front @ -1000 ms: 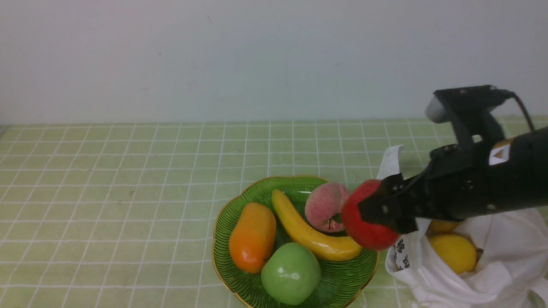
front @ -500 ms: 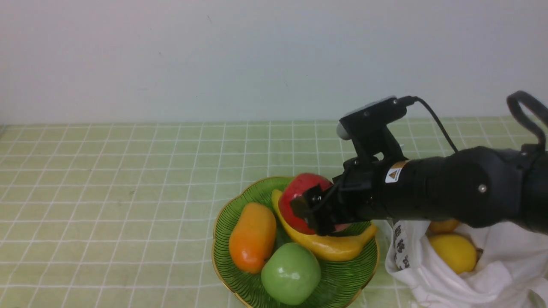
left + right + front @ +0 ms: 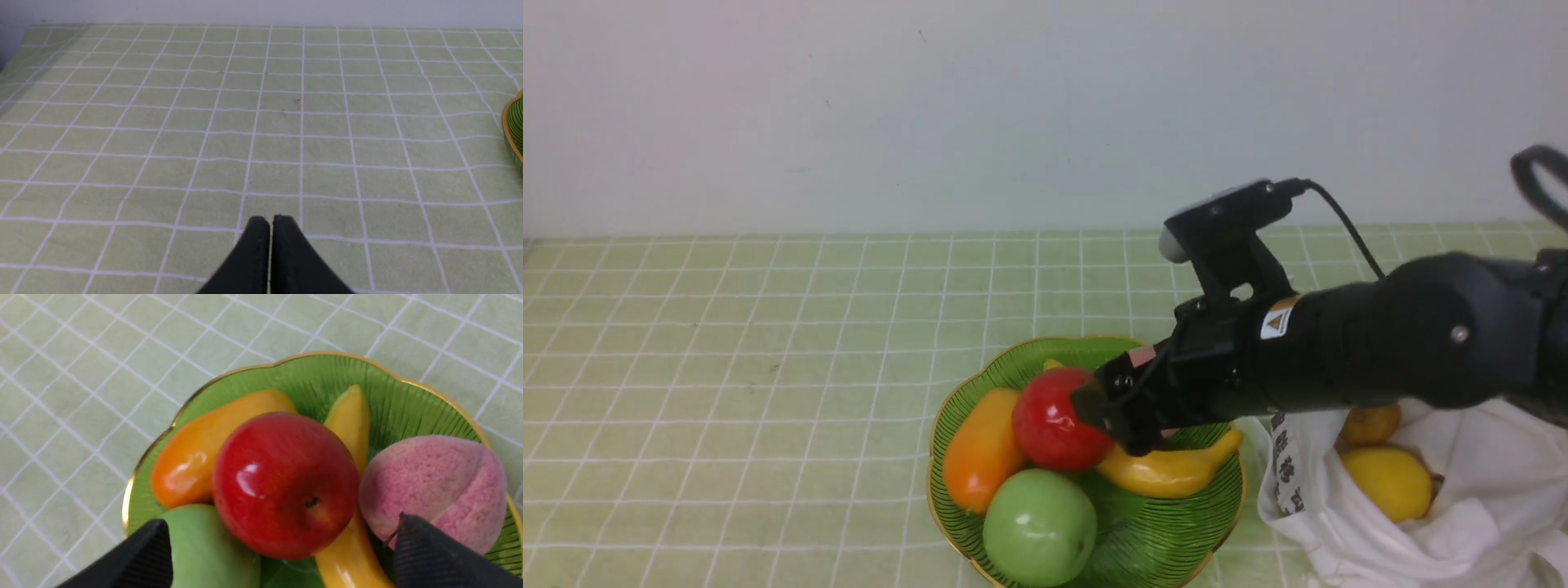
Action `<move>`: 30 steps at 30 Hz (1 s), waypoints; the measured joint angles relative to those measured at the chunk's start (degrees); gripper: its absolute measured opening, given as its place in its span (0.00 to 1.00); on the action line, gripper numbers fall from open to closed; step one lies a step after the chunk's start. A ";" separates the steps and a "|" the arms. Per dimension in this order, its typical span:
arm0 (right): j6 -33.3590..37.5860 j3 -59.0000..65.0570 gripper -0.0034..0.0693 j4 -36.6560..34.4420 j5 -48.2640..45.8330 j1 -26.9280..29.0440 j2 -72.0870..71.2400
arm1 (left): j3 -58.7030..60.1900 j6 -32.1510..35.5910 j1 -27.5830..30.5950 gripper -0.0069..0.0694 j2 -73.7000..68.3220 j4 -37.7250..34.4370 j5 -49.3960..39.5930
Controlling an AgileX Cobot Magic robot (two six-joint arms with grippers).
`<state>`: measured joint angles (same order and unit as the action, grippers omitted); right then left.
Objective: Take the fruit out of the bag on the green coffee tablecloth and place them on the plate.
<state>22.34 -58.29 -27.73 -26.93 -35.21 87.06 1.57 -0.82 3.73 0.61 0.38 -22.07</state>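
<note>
The fruit is split between two places. A red apple (image 3: 1054,418) lies on the plate (image 3: 1168,543), while a lemon (image 3: 1388,482) and a smaller brownish-yellow fruit (image 3: 1372,423) sit in the open mouth of the bag (image 3: 1462,531). The bag slumps on the green coffee tablecloth (image 3: 727,367) at the plate's 3 o'clock (taking 12 as away from the robot).

The apple sits near the plate's centre, wedged among the other pieces there. An orange fruit (image 3: 976,453) is at its 9 o'clock, a green apple (image 3: 1039,528) at 6, and a banana (image 3: 1168,472) runs from about 12 to 3. In the right wrist view the apple partly rests on the banana. That nest probably keeps the round, glossy apple from rolling. A peach (image 3: 433,490) lies beyond the banana, mostly hidden by the arm in the front view.

The right gripper (image 3: 282,522) hovers just above the apple, its arm reaching in from 3 o'clock over the bag. Its jaws stand wide apart, wider than the apple, with one finger over the green apple and the other in front of the peach. Neither appears to touch the red apple, so the gripper holds nothing.

The left gripper (image 3: 269,228) hangs over bare cloth, well off toward the plate's 9 o'clock. Its jaws are together with nothing between them.
</note>
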 joint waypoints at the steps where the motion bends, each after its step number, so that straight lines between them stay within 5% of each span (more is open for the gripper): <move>1: -0.14 -1.52 0.93 0.89 -3.19 0.47 -1.10 | 0.00 0.00 0.00 0.08 0.00 0.00 0.00; 8: -6.42 -12.14 0.55 9.72 -26.76 5.67 -8.44 | 0.00 0.00 0.00 0.08 0.00 0.00 0.00; 9: -8.92 -14.66 0.38 13.29 -34.55 7.35 -10.28 | 0.00 0.00 0.00 0.08 0.00 0.00 0.00; 10: -9.20 -14.87 0.36 13.71 -35.19 7.53 -10.52 | 0.00 0.00 0.00 0.08 0.00 0.00 0.00; 11: -11.85 -15.82 0.18 17.59 -40.12 9.11 -13.26 | 0.00 0.00 0.00 0.08 0.00 0.00 0.00; 13: -13.44 -15.90 0.10 20.10 -42.57 9.95 -15.54 | 0.00 0.00 0.00 0.08 0.00 0.00 0.00; 21: -17.36 -8.89 0.03 24.92 -43.39 10.79 -35.01 | 0.00 0.00 0.00 0.08 0.00 0.00 0.00; 30: -17.41 22.92 0.03 24.61 -9.82 10.79 -58.83 | 0.00 0.00 0.00 0.08 0.00 0.00 0.00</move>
<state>4.93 -35.37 -3.11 -36.76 -24.42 28.23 1.57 -0.82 3.73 0.61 0.38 -22.07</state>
